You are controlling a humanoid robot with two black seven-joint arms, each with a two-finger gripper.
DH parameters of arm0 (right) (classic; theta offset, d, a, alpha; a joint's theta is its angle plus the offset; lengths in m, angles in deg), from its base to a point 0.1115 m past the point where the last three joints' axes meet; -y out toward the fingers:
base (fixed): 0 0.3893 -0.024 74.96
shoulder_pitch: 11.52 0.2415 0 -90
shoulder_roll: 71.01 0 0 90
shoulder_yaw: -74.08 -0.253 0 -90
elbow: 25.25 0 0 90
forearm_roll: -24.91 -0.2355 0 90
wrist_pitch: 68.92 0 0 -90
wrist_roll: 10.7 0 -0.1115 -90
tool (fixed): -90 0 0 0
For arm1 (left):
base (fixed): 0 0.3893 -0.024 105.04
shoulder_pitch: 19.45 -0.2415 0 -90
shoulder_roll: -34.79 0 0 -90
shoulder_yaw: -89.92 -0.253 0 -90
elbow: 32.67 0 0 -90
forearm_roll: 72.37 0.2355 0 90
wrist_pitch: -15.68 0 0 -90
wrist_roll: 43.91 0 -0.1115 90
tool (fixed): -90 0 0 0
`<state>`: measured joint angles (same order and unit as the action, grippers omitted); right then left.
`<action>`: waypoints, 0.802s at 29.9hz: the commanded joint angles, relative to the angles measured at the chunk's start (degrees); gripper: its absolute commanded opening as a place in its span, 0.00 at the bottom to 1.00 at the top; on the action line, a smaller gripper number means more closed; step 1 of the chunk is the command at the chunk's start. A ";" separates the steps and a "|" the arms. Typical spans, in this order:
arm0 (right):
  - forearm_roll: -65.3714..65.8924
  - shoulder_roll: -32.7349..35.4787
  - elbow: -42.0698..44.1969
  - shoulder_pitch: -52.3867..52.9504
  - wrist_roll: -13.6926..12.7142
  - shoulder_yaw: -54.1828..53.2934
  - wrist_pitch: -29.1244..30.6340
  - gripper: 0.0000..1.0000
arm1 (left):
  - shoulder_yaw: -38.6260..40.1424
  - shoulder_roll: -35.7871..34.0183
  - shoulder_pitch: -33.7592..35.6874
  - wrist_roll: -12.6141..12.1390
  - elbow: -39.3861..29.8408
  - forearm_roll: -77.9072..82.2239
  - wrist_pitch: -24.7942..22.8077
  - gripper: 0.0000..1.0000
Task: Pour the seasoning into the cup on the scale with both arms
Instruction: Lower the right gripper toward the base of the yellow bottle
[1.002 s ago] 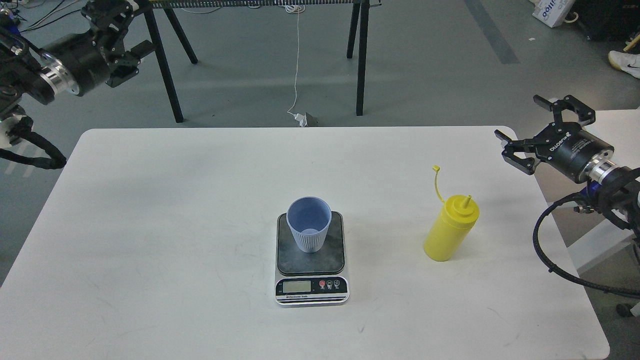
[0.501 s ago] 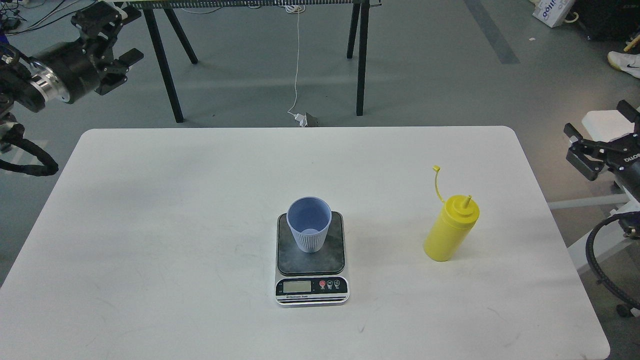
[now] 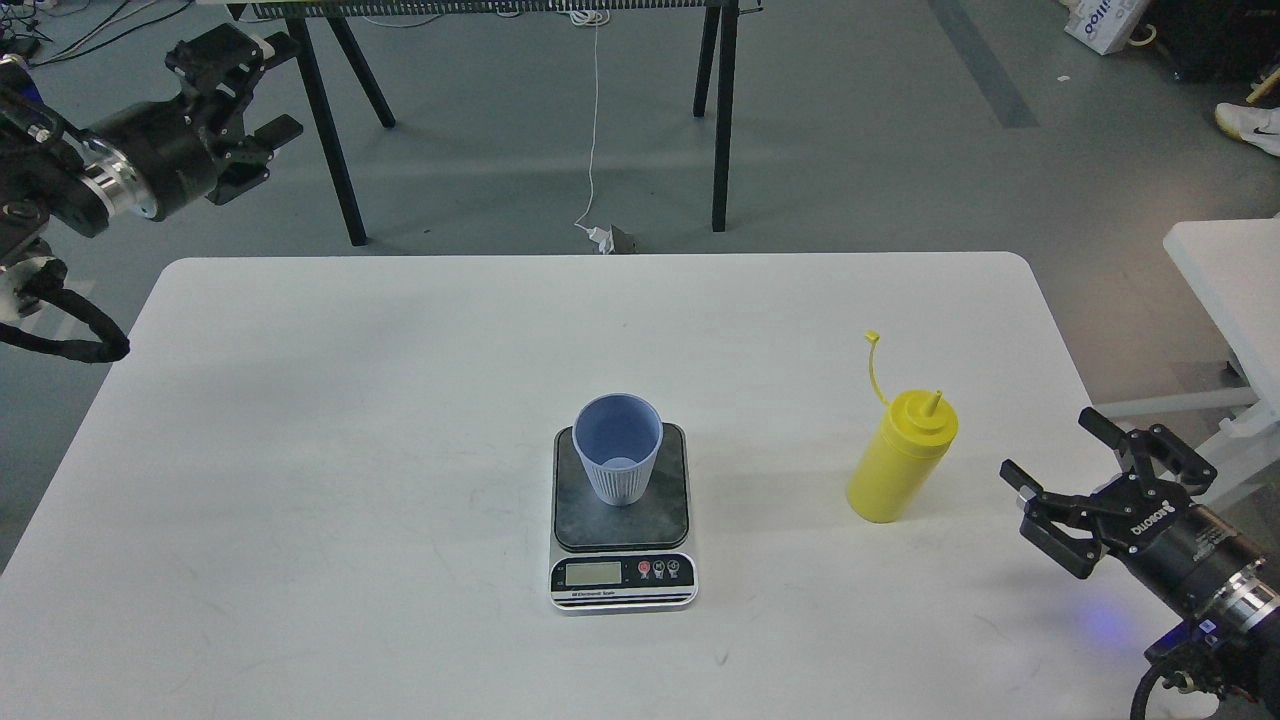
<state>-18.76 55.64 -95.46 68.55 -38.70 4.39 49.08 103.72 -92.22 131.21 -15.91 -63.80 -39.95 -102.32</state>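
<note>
The right gripper [image 3: 1062,482] hangs over the table's [image 3: 300,450] right edge, fingers [image 3: 1105,428] spread wide and empty, near the bottle [image 3: 900,460]; the left gripper [image 3: 245,95] is off the table at far left, fingers released, holding nothing; the cup [image 3: 618,448] stands upright on the scale [image 3: 622,515] mid-table; the bottle stands well right of it; grey floor and black trestle legs [image 3: 330,130] lie beyond; broad bare tabletop surrounds everything.

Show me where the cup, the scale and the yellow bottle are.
cup [image 3: 618,462]: head view, ribbed outer wall.
scale [image 3: 622,522]: head view, bare dark platform.
bottle [image 3: 896,470]: head view, middle of body.
</note>
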 commanded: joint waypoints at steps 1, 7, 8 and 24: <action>0.33 -0.60 0.51 -0.89 0.00 1.57 0.00 0.99 | 0.00 0.01 -0.28 0.00 0.01 0.00 0.00 0.95; 1.74 -5.79 3.67 1.57 0.00 4.20 0.00 0.99 | 0.09 0.01 -1.33 0.00 0.01 0.09 0.00 0.95; 2.44 -6.58 4.20 2.44 0.00 4.99 0.00 0.99 | 0.09 0.01 -1.42 0.00 0.01 0.09 0.00 0.95; 6.49 -13.18 12.02 5.61 0.00 6.23 0.00 0.99 | 0.09 -0.16 -2.65 0.00 0.01 0.18 0.00 0.95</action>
<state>-12.55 42.80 -84.33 73.40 -38.70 10.60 49.08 103.81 -92.47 128.59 -15.91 -63.79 -39.79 -102.32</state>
